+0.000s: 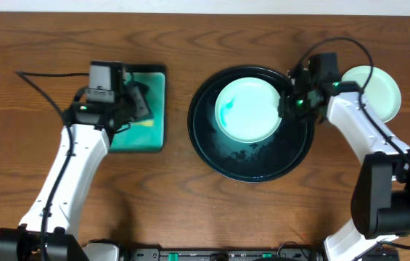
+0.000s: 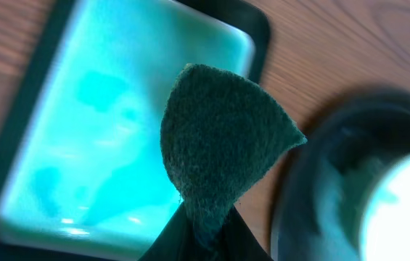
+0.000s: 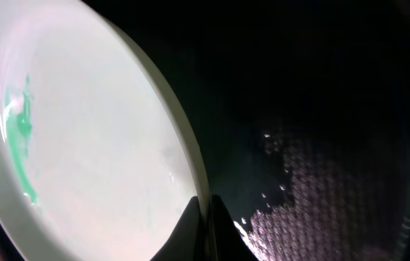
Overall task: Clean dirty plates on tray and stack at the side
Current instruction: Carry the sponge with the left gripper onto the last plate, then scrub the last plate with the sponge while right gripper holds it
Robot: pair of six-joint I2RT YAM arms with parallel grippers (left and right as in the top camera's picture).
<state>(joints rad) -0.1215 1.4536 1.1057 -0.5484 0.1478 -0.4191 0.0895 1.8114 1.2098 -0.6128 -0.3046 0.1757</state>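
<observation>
A pale-mint plate (image 1: 247,110) with a teal smear lies in the upper part of the round black tray (image 1: 252,165). My right gripper (image 1: 287,104) is shut on its right rim; the wrist view shows the fingers (image 3: 206,217) pinching the plate's edge (image 3: 81,138) over the wet tray (image 3: 321,109). A second clean plate (image 1: 375,90) lies on the table right of the tray. My left gripper (image 1: 138,101) is shut on a dark green sponge (image 2: 223,148) and holds it above the teal rectangular dish (image 2: 117,130). A third plate is not seen.
The teal dish (image 1: 154,109) with a black rim stands left of the tray. Bare wood table (image 1: 175,188) lies between and in front of them. A cable (image 1: 41,87) runs along the left arm.
</observation>
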